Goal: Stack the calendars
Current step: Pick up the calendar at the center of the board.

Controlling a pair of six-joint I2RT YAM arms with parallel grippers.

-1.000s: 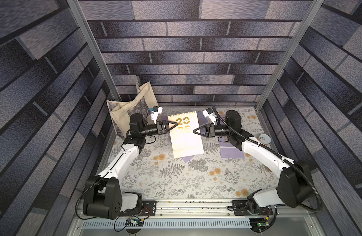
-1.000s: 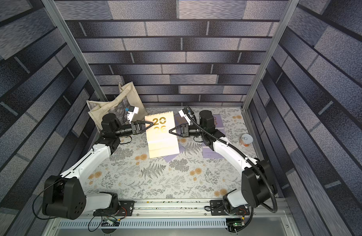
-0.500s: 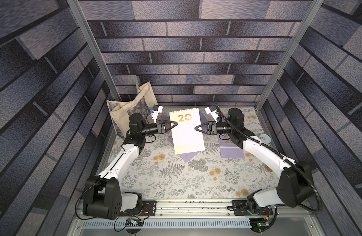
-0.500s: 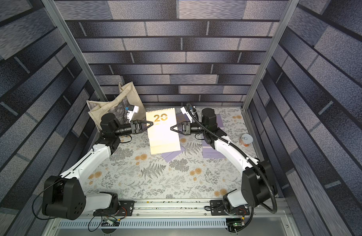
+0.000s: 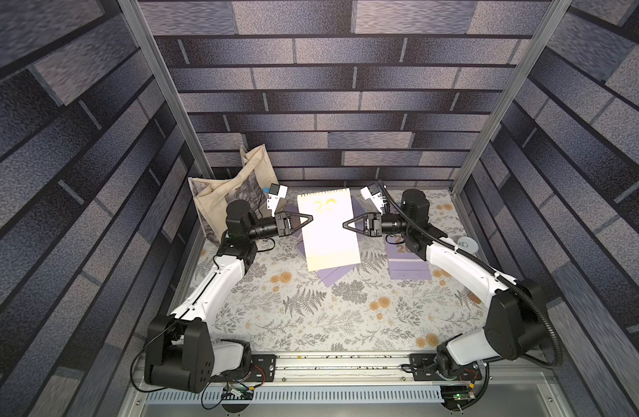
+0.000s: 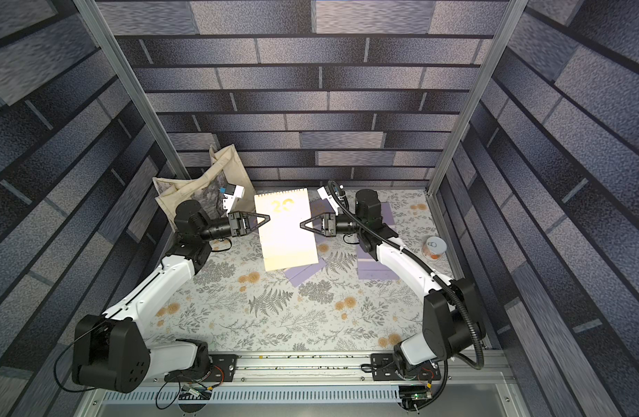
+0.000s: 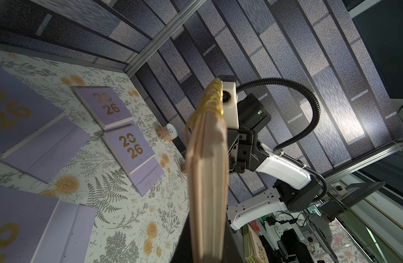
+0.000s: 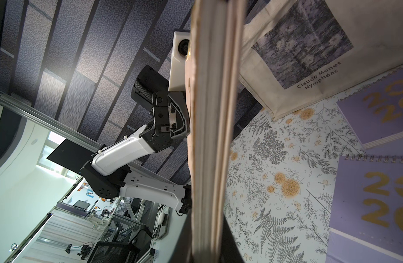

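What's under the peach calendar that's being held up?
Beneath the peach calendar, lilac calendars lie on the table; in both top views only their corners show. How many it covers cannot be told.

Peach calendar [image 7: 207,182], lilac calendars [image 7: 132,150]

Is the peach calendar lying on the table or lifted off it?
Lifted: the left gripper and right gripper pinch opposite edges of the peach calendar, with the floral table seen beneath it.
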